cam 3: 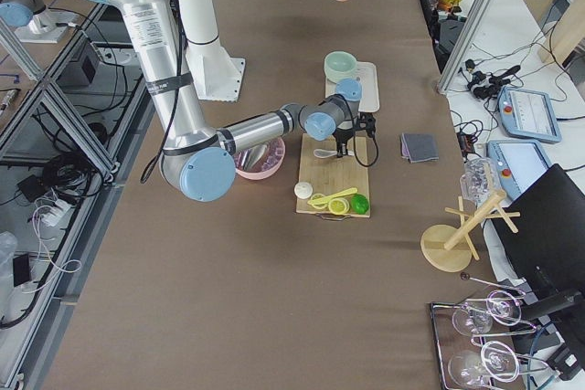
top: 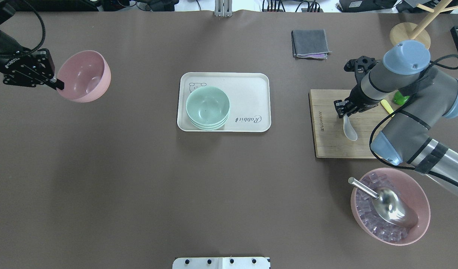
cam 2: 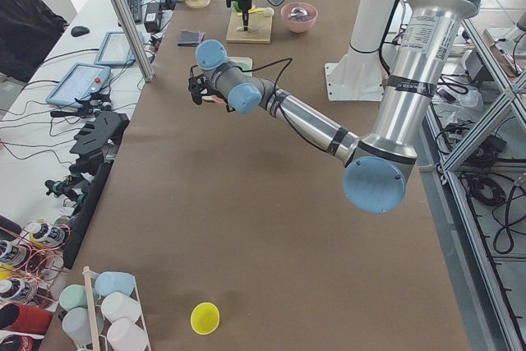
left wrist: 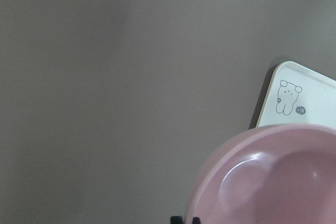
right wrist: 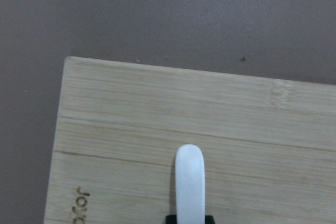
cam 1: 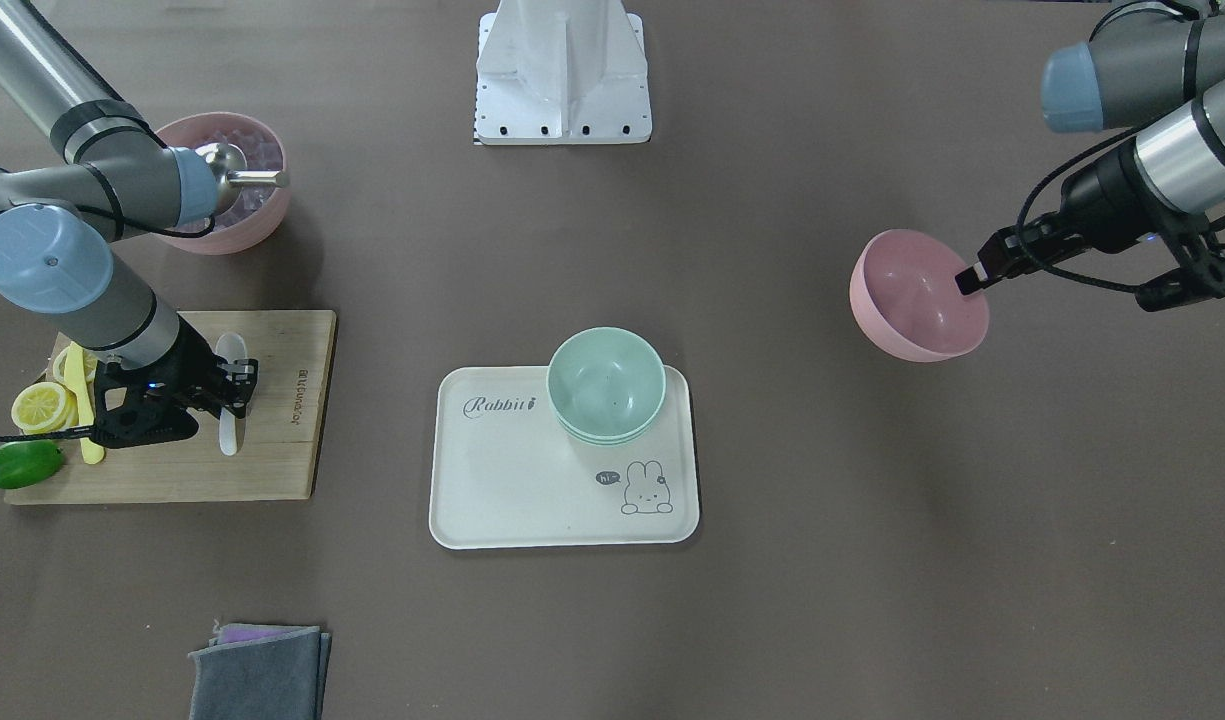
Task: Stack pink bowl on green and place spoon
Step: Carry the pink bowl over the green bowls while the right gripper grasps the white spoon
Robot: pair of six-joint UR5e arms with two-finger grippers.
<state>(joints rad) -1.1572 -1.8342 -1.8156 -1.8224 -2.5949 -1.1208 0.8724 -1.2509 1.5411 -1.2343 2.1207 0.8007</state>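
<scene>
My left gripper (top: pixel 57 83) is shut on the rim of an empty pink bowl (top: pixel 83 76) and holds it tilted above the table, well to the left of the tray; the bowl also shows in the left wrist view (left wrist: pixel 273 182). Stacked green bowls (top: pixel 207 107) sit on a white rabbit tray (top: pixel 251 89) at the table's middle. My right gripper (top: pixel 343 112) is over a wooden cutting board (top: pixel 329 144), shut on the handle of a white spoon (top: pixel 350 130). The handle tip sticks out past the fingers in the right wrist view (right wrist: pixel 190 182).
A second pink bowl (top: pixel 419 201) with ice cubes and a metal scoop (top: pixel 389 209) stands near the robot at the right. Lemon slices (cam 1: pixel 44 405) and a lime (cam 1: pixel 22 465) lie on the board. A grey cloth (top: pixel 310 43) lies at the far side.
</scene>
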